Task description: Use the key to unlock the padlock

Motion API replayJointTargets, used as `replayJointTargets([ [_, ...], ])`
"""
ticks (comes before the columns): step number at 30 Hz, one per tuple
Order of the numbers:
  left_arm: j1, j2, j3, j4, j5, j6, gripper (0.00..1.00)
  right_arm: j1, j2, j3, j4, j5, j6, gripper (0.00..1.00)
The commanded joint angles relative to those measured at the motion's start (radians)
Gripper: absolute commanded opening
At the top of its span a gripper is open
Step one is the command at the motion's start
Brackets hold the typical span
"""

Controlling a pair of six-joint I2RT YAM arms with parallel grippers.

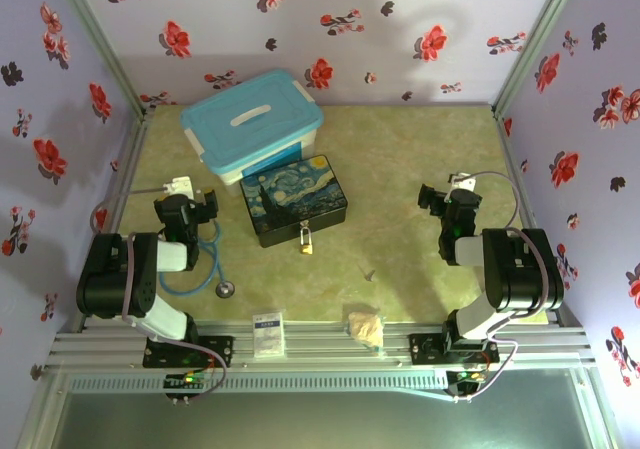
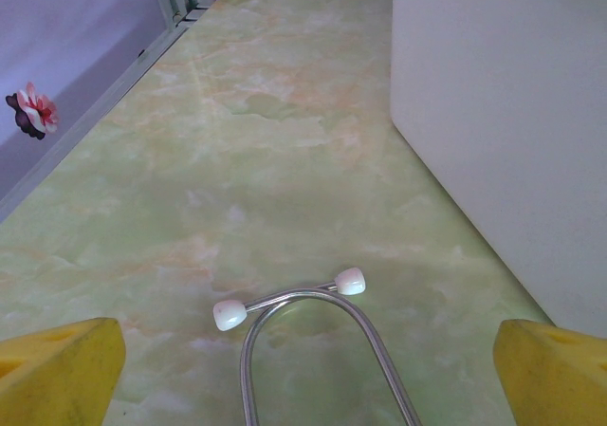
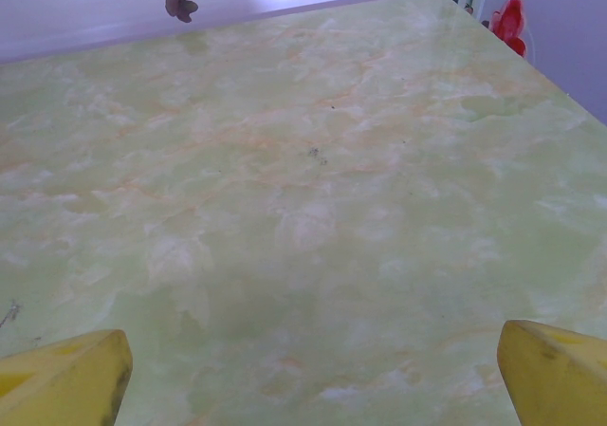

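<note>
Opening step, nothing grasped. Left gripper [image 2: 303,374], right gripper [image 3: 308,374] both wide, empty. Next likely: fine pinch on tiny silvery-grey metal key [image 1: 369,275], near small brass-gold padlock [image 1: 306,242].

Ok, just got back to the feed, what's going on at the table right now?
Nothing is being handled yet. Both arms sit near their bases, with the left claw and right claw open and empty. The padlock sits untouched at the front of the painted box. A tiny thin thing, likely the key, lies on the table to its right, nearer the right arm. The left claw hangs over a stethoscope.
</note>
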Motion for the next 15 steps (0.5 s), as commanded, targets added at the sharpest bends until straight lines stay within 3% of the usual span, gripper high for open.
replayJointTargets([
  [1,0.008,-0.007,0.016,0.030,0.012,0.022,1.00,0.002,0.001,-0.008,0.038,0.013,-0.017,0.99],
  [4,0.010,-0.025,-0.012,0.071,0.012,0.023,1.00,0.002,-0.017,-0.019,0.048,-0.008,-0.025,0.99],
  [7,0.013,-0.119,-0.008,-0.021,0.006,0.013,1.00,0.003,-0.062,-0.029,0.033,-0.015,-0.032,0.99],
  [15,0.014,-0.418,-0.016,-0.244,-0.040,-0.052,1.00,0.016,-0.308,0.045,-0.311,-0.040,-0.002,0.99],
])
